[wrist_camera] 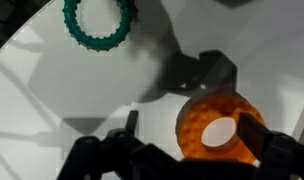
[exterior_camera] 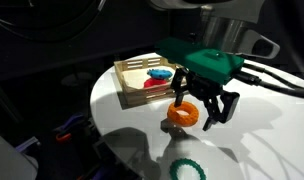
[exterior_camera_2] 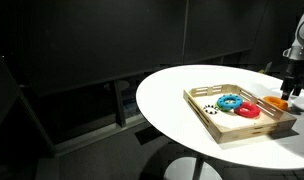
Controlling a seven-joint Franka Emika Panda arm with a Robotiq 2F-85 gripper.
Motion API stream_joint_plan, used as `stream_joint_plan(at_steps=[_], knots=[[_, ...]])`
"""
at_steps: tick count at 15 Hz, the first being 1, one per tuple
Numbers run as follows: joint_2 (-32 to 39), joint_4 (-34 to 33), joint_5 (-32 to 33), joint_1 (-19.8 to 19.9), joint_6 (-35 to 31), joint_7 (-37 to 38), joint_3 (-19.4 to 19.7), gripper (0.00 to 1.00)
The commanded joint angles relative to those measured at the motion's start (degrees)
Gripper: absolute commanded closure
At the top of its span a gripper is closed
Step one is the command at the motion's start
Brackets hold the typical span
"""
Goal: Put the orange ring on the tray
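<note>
Nearest the wrist camera, the gripper [wrist_camera: 189,138] stands with its jaws spread wider than the orange ring [wrist_camera: 220,130], which faces up between them, crowded against one finger with a gap on the other side. In an exterior view the ring is over the white table [exterior_camera: 122,130] just beside the tray [exterior_camera: 147,96], not in it, so the carry looks short and sideways; the arm points straight down over it

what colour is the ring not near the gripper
The loose ring is green, clearest in the wrist view.
</note>
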State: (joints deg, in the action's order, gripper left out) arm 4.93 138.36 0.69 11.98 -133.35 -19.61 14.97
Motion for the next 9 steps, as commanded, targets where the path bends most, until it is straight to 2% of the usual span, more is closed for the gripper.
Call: stream_joint_plan(at_steps=[1,9], knots=[[1.2,-0.1,0.4,0.5,-3.0,-1.5,-1.7,0.0],[2.0,0.1,5.1,-0.2,-8.4,0.9,-3.2,0.0]])
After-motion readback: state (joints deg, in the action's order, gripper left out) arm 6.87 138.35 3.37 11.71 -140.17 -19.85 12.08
